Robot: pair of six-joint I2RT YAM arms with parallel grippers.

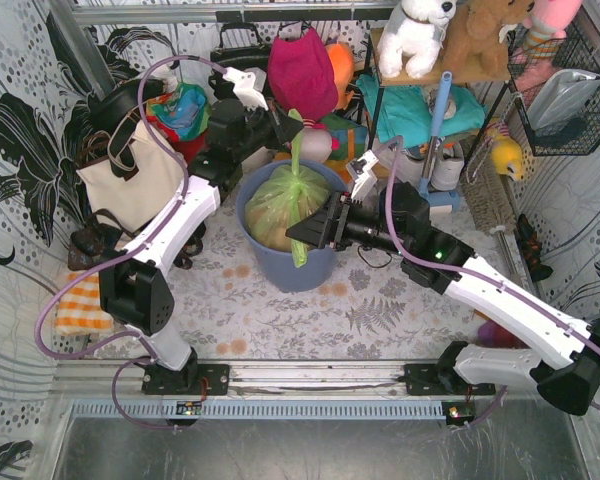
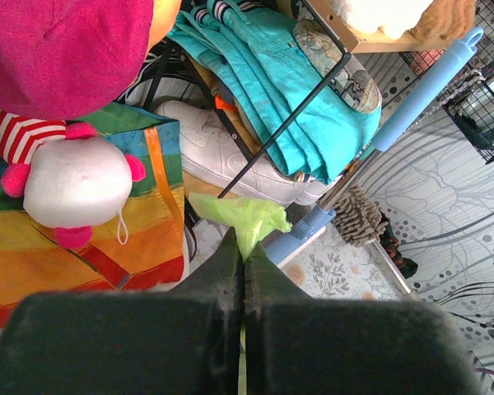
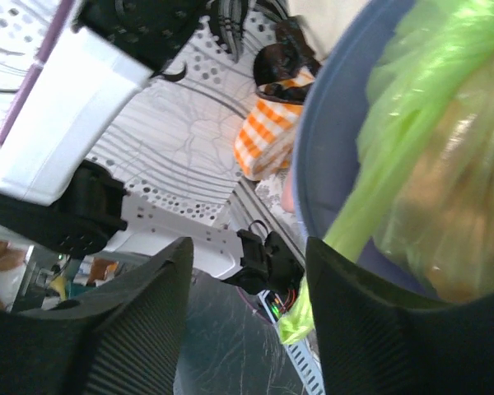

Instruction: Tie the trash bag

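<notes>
Left tool point(image 2: 244, 251) tight on trash bag point(image 2: 240, 216)

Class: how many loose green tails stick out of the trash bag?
2. The upper tail rises from the trash bag, pinched in the shut left fingers. The lower tail hangs over the bin front, by the open right fingers. Others may be hidden.

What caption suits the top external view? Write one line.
Left claw holds one tail of the trash bag up; right claw hangs open beside the other tail, at the blue-grey bin.
</notes>
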